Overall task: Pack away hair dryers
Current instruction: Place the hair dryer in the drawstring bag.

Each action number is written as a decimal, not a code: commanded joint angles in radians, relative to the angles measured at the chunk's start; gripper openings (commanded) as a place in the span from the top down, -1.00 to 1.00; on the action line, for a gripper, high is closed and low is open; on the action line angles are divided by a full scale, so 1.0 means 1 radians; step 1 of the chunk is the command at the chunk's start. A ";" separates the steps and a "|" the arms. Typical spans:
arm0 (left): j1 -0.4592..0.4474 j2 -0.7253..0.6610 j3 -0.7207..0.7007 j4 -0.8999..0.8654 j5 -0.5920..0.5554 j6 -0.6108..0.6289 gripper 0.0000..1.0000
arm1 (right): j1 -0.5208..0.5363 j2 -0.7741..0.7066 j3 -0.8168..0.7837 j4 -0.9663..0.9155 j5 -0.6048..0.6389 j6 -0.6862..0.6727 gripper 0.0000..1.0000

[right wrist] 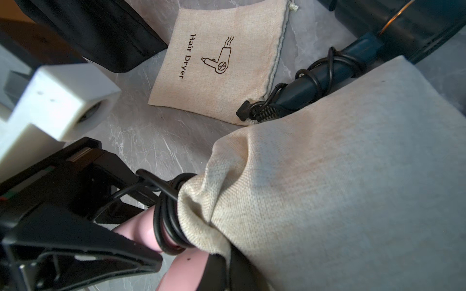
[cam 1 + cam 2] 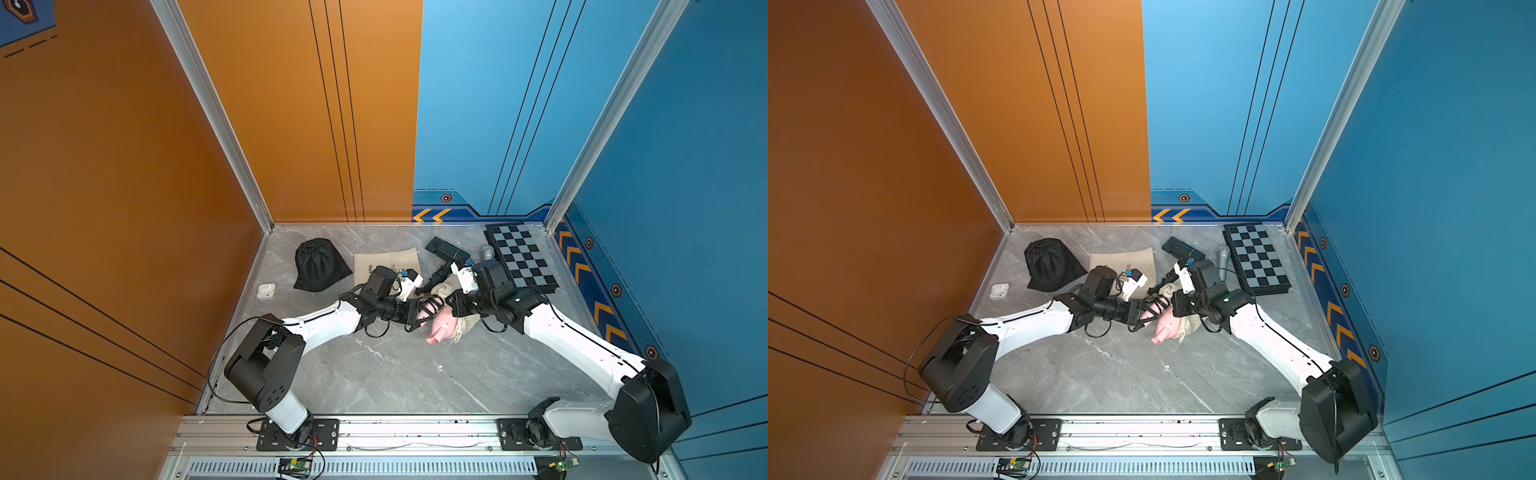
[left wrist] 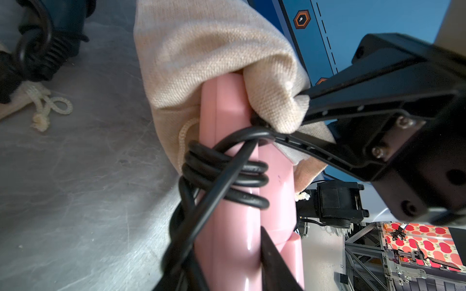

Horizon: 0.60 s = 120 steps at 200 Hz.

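The pink hair dryer (image 2: 1163, 330) lies against a beige bag (image 2: 1192, 326) where the left arm (image 2: 1034, 322) and right arm (image 2: 1266, 332) meet.

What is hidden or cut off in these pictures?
- Pink hair dryer: its end inside the beige bag, hidden by cloth in both wrist views.
- Black bag: its contents; it is drawn shut in both top views.
- Black hair dryer: its head, cut off by the right wrist view's edge.
- Microphone: its lower part, behind the right arm in both top views.

The beige bag (image 3: 201, 50) hides one end of the pink hair dryer (image 3: 227, 239).
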 commanded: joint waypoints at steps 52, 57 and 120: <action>-0.034 0.025 0.045 0.051 0.046 0.034 0.85 | 0.056 -0.056 0.019 0.014 0.093 -0.002 1.00; -0.034 0.026 0.047 0.051 0.045 0.034 0.85 | 0.056 -0.064 0.012 0.018 0.088 0.007 1.00; -0.036 0.054 0.081 0.052 0.052 0.029 0.84 | 0.071 -0.093 -0.060 0.055 0.017 0.049 1.00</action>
